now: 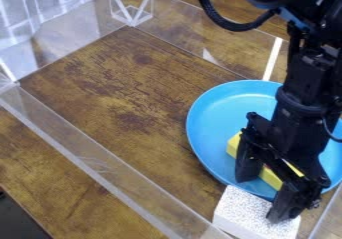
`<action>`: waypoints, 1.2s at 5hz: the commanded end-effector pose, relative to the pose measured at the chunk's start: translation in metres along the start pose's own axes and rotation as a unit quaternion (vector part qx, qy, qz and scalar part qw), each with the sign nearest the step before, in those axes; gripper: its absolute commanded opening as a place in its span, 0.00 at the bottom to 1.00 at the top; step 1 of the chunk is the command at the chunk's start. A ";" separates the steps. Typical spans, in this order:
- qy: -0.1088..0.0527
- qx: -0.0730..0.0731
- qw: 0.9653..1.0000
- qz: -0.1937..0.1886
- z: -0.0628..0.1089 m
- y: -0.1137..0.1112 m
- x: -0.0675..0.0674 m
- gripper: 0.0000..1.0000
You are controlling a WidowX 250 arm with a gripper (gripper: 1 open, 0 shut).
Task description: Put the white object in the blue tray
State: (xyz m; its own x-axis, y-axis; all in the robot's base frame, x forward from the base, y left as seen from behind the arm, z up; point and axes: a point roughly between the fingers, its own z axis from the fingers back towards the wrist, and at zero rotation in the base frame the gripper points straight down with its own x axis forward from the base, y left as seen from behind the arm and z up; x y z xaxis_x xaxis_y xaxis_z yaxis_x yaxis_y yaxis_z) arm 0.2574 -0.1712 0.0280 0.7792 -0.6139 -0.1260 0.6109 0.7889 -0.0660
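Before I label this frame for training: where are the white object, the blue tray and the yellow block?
white object [251, 214], camera view, its speckled top face.
blue tray [211, 115], camera view, bare left part of its floor.
yellow block [235, 143], camera view, its exposed left end.

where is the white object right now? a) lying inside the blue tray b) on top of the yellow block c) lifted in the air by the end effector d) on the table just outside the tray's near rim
d: the white object lies on the wood just outside the blue tray, near its rim, with the end effector low above it; the yellow block is what sits inside the tray.
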 end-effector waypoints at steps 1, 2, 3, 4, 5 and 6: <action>0.013 0.004 1.000 0.017 -0.018 0.007 -0.011 1.00; 0.016 0.003 0.999 0.033 -0.025 0.009 -0.015 1.00; 0.022 0.007 1.000 0.002 -0.028 0.019 -0.011 1.00; 0.026 0.008 1.000 -0.004 -0.030 0.015 -0.001 1.00; 0.031 0.009 0.999 -0.012 -0.032 0.013 0.009 1.00; 0.037 0.006 0.999 0.016 -0.035 0.026 -0.003 1.00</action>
State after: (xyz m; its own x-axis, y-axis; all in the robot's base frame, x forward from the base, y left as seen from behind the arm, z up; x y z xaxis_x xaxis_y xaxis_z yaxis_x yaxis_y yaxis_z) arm 0.2731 -0.1705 0.0201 0.7809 -0.6130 -0.1198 0.6095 0.7898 -0.0685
